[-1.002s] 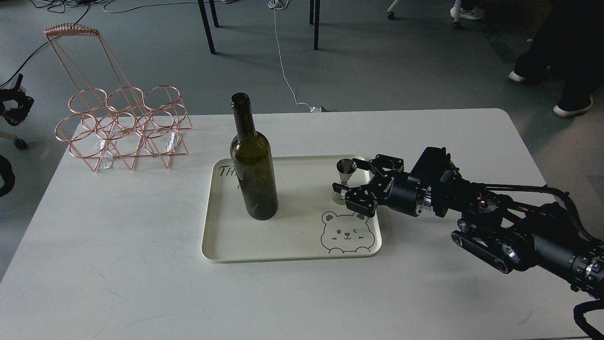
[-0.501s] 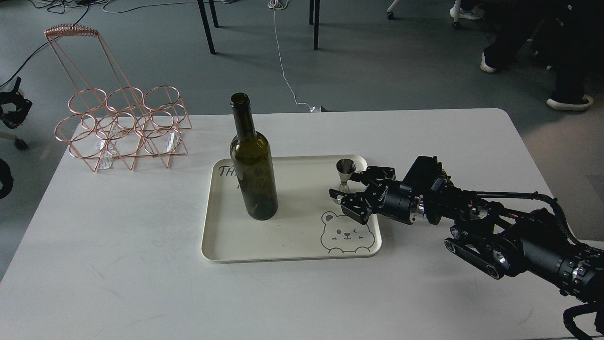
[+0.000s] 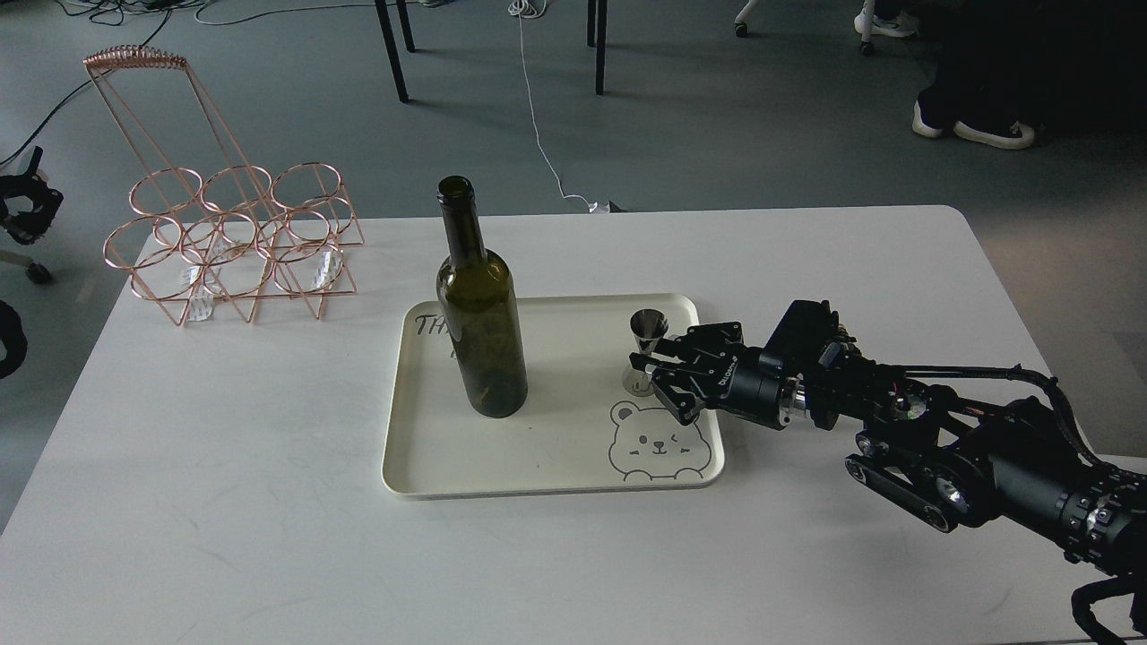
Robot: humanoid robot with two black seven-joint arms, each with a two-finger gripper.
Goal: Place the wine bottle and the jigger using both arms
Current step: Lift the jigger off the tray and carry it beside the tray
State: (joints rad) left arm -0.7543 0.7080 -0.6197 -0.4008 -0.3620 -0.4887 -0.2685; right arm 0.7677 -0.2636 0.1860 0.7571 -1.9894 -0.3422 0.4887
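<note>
The wine bottle (image 3: 481, 331) is dark olive-green and stands upright on the left half of a cream tray (image 3: 538, 475). The jigger (image 3: 645, 333), small and shiny steel, stands upright on the tray's right side above a bear drawing. My right gripper (image 3: 649, 362) reaches in from the right, with its fingers closed around the jigger's narrow waist. The jigger's base still rests on the tray. A dark part of my left arm (image 3: 21, 197) shows at the far left edge, off the table; its fingers cannot be told apart.
A copper wire bottle rack (image 3: 233, 242) stands at the table's back left corner. The white table (image 3: 224, 502) ends near the bottom of the view. Chair legs, cables and people's feet are on the floor beyond.
My right gripper has moved left and down and closed around the jigger's waist. The jigger has shifted slightly to the left. The bottle has not moved.
</note>
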